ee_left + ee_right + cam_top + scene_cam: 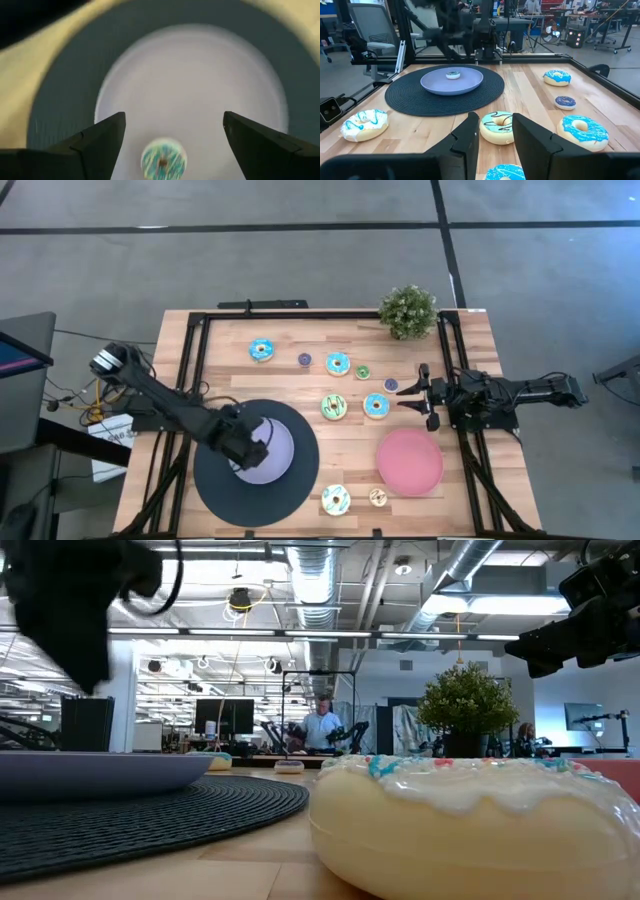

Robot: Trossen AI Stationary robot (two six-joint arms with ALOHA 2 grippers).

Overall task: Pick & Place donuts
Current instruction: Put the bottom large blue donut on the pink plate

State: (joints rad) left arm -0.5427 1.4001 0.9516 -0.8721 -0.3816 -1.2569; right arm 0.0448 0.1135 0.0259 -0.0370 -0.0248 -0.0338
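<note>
Hovering over the lavender plate (272, 448) at about seven o'clock on the desk (300, 345), your left gripper (172, 131) has its fingers spread wide, and a small green donut (164, 159) lies loose on the plate between them. Your right gripper (412, 391) waits at three o'clock, fingers a little apart and empty, just beside a small dark donut (391, 385). Larger iced donuts, including a green-iced one (334, 407), sit mid-desk between twelve and three o'clock, with the pink plate (409, 462) near five o'clock.
</note>
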